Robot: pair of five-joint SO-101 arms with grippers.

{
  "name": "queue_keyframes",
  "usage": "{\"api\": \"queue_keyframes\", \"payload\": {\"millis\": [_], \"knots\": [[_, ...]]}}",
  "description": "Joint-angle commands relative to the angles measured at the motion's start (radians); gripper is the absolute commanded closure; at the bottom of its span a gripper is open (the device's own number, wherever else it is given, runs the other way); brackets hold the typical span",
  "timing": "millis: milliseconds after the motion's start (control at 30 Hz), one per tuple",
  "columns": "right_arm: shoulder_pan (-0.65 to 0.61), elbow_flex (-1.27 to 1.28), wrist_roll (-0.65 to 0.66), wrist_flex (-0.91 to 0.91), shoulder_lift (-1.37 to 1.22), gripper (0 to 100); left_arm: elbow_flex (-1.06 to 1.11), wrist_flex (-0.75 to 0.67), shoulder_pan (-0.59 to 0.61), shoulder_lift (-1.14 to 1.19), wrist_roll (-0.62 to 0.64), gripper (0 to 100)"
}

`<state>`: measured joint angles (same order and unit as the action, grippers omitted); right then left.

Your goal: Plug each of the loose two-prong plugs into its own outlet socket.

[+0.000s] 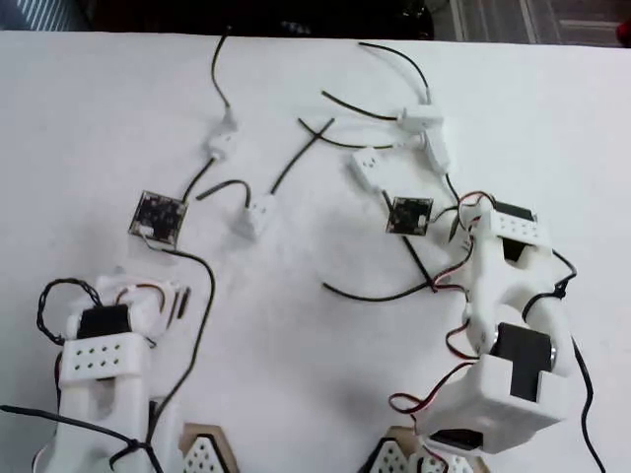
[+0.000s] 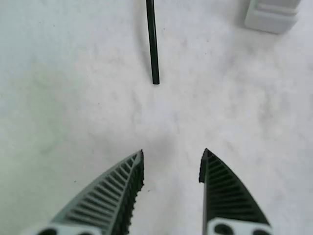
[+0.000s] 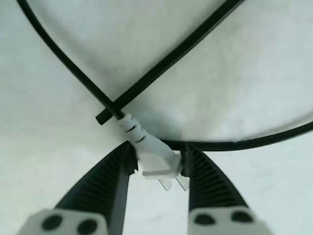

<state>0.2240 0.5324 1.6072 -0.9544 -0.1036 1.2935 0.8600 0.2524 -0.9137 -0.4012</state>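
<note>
Snugly, the ridged right tool point(image 3: 158, 149) grips a white plug point(image 3: 155, 161).

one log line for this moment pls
left gripper: open over bare table | right gripper: shut on two-prong plug | plug: not socketed

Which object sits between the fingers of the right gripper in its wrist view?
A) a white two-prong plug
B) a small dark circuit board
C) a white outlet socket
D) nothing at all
A: in the right wrist view the right gripper holds the white two-prong plug between its fingers, with both metal prongs showing and black cables crossing on the table behind it.
</note>
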Motion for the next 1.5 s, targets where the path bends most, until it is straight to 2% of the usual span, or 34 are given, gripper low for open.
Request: {"api": "queue_keyframes", "payload": {"millis": [0, 133, 233, 300, 533, 667, 767, 1100, 1367, 1467], "knots": [[0.018, -0.008, -0.002, -0.059, 0.044, 97.8, 0.002, -0.017, 0.002, -0.018, -0.011, 81], [0.013, -0.008, -0.037, -0.197, 0.17, 98.1, 0.002, -0.017, 0.002, -0.018, -0.011, 81], [-0.024, -0.008, -0.17, -0.277, 0.269, 98.1, 0.002, -0.017, 0.002, -0.018, -0.011, 81], [-0.073, -0.005, -0.311, -0.305, 0.315, 98.1, 0.002, -0.017, 0.002, -0.018, -0.011, 81], [-0.28, -0.008, -0.936, -0.312, 0.355, 98.1, 0.002, -0.014, 0.002, -0.018, -0.011, 81], [-0.348, -0.008, -1.185, -0.285, 0.355, 98.1, 0.002, -0.014, 0.002, -0.018, -0.011, 81], [-0.348, -0.034, -1.303, -0.246, 0.369, 98.1, 0.002, -0.014, 0.002, -0.018, -0.011, 81], [-0.338, -0.129, -1.379, -0.308, 0.512, 98.1, 0.002, -0.012, 0.002, -0.018, -0.011, 81], [-0.427, 0.054, -1.398, -0.131, 0.354, 97.8, 0.002, -0.011, 0.002, -0.018, -0.011, 81], [-0.466, 0.071, -1.389, -0.117, 0.277, 95.4, 0.002, -0.011, 0.002, -0.018, -0.011, 81]]}}
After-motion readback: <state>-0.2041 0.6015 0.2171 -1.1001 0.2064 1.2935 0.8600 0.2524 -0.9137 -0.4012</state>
